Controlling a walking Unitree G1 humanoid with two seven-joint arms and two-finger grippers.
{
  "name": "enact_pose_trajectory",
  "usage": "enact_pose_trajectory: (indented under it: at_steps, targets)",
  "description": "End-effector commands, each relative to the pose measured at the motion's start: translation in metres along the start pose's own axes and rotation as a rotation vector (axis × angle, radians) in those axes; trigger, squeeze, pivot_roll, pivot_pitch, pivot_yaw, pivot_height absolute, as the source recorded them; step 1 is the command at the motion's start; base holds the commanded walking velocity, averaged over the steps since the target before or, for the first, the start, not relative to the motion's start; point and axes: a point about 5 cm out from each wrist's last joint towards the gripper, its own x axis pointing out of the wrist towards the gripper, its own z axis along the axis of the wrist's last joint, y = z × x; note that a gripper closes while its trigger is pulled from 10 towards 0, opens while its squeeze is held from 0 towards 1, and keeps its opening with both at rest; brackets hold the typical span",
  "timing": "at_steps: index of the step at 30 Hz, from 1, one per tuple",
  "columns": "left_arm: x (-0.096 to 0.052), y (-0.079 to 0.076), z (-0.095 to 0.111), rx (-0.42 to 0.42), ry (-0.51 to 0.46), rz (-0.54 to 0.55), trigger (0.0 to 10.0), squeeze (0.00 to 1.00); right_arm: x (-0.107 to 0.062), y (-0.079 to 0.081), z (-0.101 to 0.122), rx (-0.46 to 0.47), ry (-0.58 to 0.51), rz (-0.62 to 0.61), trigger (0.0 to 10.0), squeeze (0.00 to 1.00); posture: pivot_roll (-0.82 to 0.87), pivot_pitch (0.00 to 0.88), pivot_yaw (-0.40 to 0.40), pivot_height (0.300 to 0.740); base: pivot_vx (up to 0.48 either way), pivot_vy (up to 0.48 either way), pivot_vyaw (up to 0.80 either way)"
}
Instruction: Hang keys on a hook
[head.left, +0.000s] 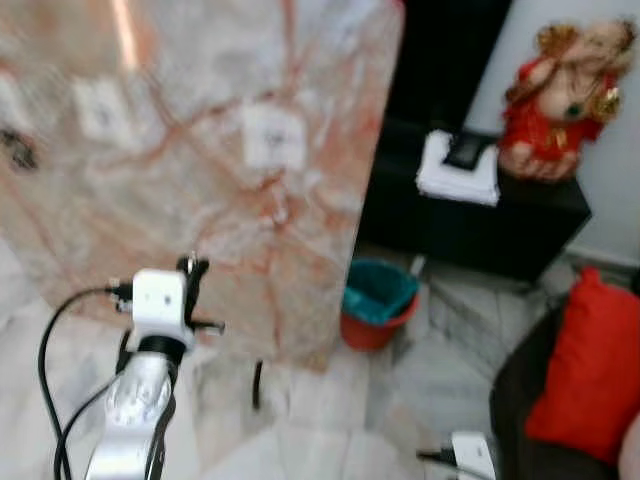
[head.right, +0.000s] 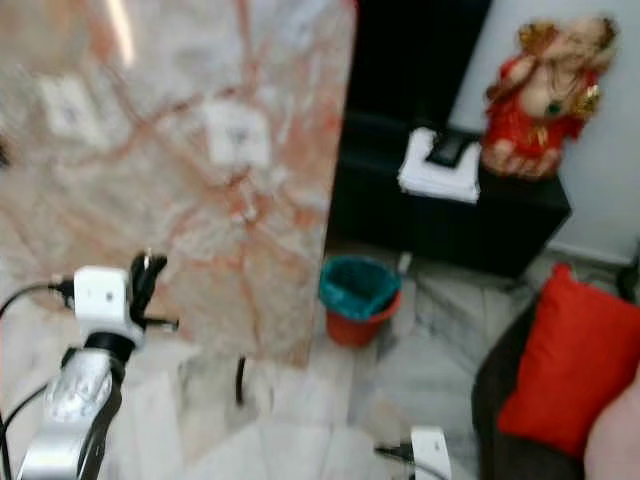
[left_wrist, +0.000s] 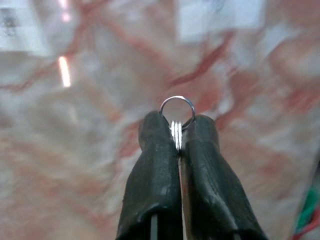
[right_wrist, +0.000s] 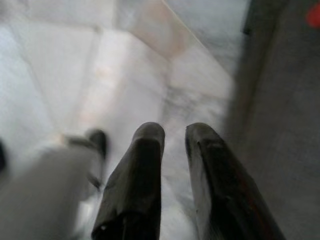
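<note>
Fingers (left_wrist: 155, 170) of the left gripper (left_wrist: 177, 131) are pressed together on a silver key ring (left_wrist: 177, 112). The ring sticks out past the two black tips, and its round loop points away from the gripper toward the marble wall (left_wrist: 100, 150). The coils of the ring sit edge-on in the pinch, in line with the fingers. No key can be seen hanging from it in the wrist view.

From the head views, the left gripper (head.left: 192, 290) is held up in front of the pink and white marble wall (head.left: 200, 150), on the end of the silver arm (head.left: 135, 410). A white box (head.left: 160, 297) sits on the wrist, with black cables looping off it. The picture is blurry.

Three pale square plates are on the wall, one of them (head.left: 273, 135) above and to the right of the gripper. Some dark marks show on them, but the writing is too blurry to read.

The right gripper (right_wrist: 172, 135) hangs low over the pale marble floor (right_wrist: 60, 75). Its two black fingers are a little apart and hold nothing.

Between the two grippers, a red bucket with a teal bag (head.left: 378, 305) stands on the floor near the wall's edge. Behind it is a black cabinet (head.left: 470, 230) with folded white cloth (head.left: 455, 175) and a red and gold statue (head.left: 565, 95) on top. A red cushion (head.left: 590, 370) lies on a dark seat at the right.
</note>
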Motion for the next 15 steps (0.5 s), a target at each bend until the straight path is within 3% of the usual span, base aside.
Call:
enact_pose_trajectory:
  at_steps: [1,15]
  targets:
    - [-0.0034,0.0067,-0.0012,0.017,0.013,0.018,10.0,0.00,0.0007,0.0031,0.0144,-0.006,-0.040,0.009,10.0,0.00,0.05,0.000,-0.106,0.740,0.304,0.000,0.00]
    - [-0.0023,0.0042,-0.0001,0.014,0.011,0.002,10.0,0.00,0.0007,0.0021,0.0135,-0.005,-0.038,0.006,10.0,0.00,0.05,0.000,-0.108,0.740,0.302,0.000,0.00]
